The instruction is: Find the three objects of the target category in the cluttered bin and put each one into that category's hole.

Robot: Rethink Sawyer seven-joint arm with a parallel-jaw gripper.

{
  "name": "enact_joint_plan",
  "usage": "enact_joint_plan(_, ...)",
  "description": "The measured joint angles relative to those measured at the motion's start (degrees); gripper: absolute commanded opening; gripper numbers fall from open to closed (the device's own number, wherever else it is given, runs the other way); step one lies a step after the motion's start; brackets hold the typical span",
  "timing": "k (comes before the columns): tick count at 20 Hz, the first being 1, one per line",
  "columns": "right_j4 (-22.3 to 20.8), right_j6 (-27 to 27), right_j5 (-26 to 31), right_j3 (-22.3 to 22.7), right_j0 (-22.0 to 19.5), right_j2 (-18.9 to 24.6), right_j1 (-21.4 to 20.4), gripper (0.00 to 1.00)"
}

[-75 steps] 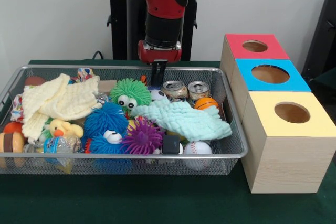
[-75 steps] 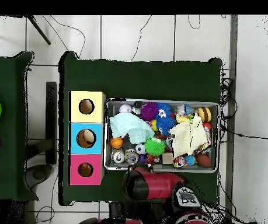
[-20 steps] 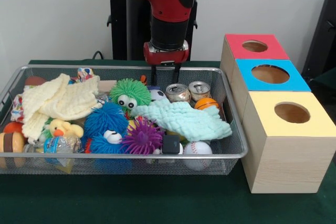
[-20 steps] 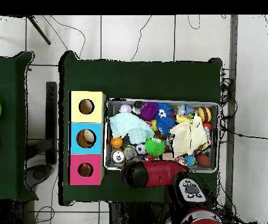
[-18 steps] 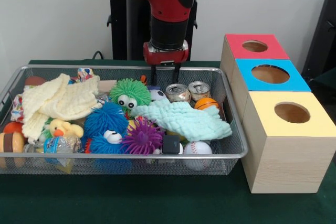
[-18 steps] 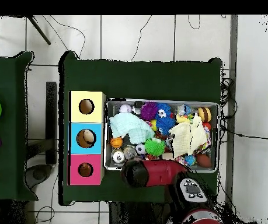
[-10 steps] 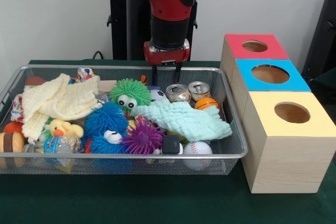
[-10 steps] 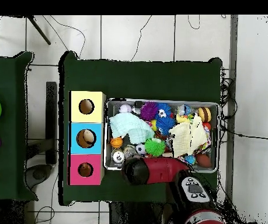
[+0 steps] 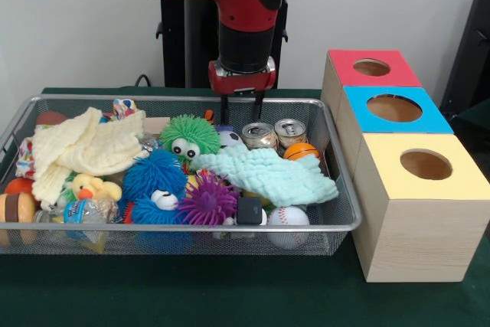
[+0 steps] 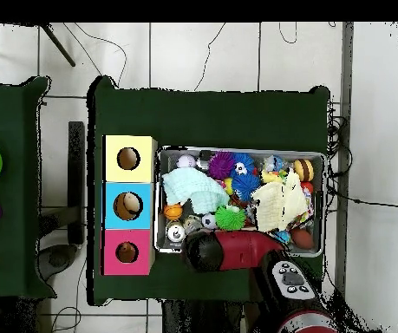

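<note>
Tool now open, above bin (image 9: pixel 321 189)

Bin packed, free room only above the clutter

The wire bin (image 9: pixel 337 212) is filled almost wall to wall. The gripper (image 9: pixel 241 109), fingers parted, is hemmed in by the green fuzzy ball (image 9: pixel 189 135), the two cans (image 9: pixel 269 133) and the mint cloth (image 9: pixel 272 174). The three box holes (image 9: pixel 394 107) are left unobstructed.

Bright, even indoor light, soft shadows under the bin (image 9: pixel 184 239) (mild glare on the cans (image 9: pixel 273 132)).
</note>
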Motion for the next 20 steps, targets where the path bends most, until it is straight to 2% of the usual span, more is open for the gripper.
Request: enact_joint_plan(20, -2.10, 0.00, 3.89, -2.55, -3.16, 2.12, -0.54, 1.00)
